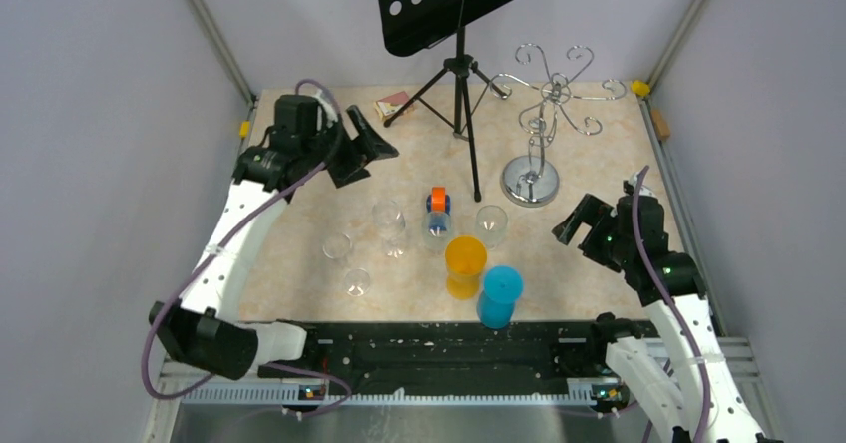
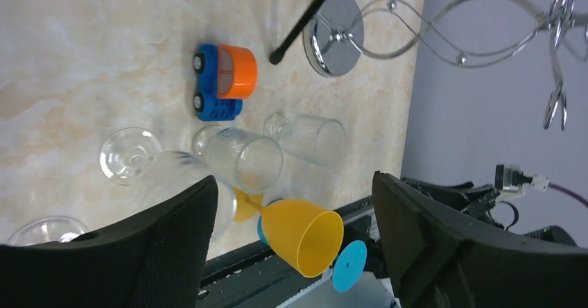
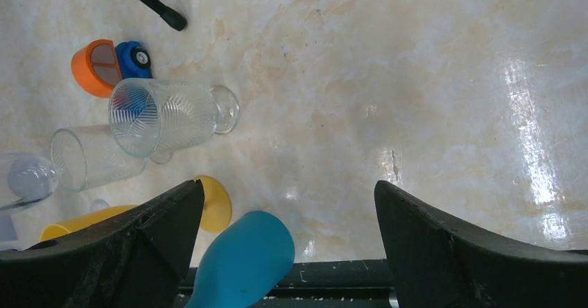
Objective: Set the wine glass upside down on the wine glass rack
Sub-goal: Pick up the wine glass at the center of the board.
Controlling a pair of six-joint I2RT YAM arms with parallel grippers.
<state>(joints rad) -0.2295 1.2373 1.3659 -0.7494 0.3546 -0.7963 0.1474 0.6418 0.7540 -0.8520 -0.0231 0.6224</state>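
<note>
both hands stand with fingers wide apart and nothing between them. the left gripper [image 1: 367,157] hangs above the table at the far left, tipped down so its wrist camera looks over the whole cluster of drinkware. that reads as lining up a pick rather than making one. the likeliest wine glass [image 1: 390,225] is the clear stemmed one standing upright below and ahead of the left fingers [image 2: 166,232]. its bowl sits just off the inner finger, though with several other clear glasses [image 1: 490,223] crowded beside it i cannot say for sure which is meant. an orange goblet [image 1: 465,263] and a blue goblet [image 1: 499,295] stand further out beyond it, toward the arm bases, and a toy car [image 1: 438,202] sits to one side. the right gripper [image 1: 579,223] waits low with the wine glass rack [image 1: 530,180] just ahead of it. from there it could probably take the glass over or steady the rack. the glass is mouth up, so it must be flipped before hanging by its foot from a hook arm.
</note>
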